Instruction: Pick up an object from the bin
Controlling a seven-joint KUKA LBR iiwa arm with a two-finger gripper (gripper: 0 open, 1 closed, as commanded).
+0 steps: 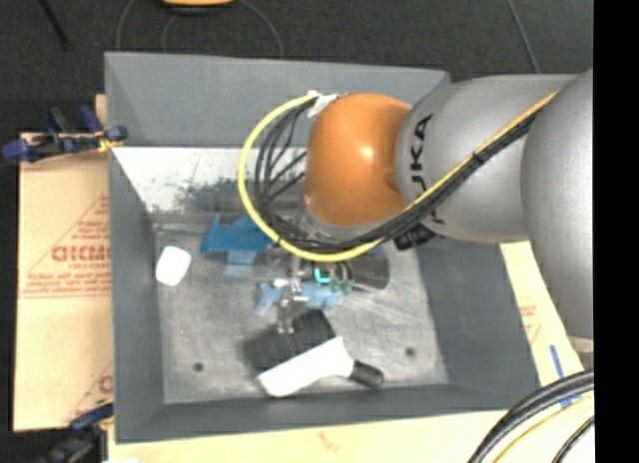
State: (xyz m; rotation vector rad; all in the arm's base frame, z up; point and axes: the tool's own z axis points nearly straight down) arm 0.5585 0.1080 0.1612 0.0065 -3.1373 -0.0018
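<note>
The gripper (291,303) hangs low near the middle of the bin (135,281), under the arm's orange cover (351,157). Whether it is released or clenched cannot be told. It sits over a small pale blue piece (321,298) lying on the bin floor, and contact between them cannot be made out. Just in front lies a black brush (290,341) with a white handle (305,369). A dark grey thing (372,272) lies just to the right, partly under the arm. Toward the back wall lies a larger blue object (232,237), and a small white block (172,265) lies well apart at the left.
</note>
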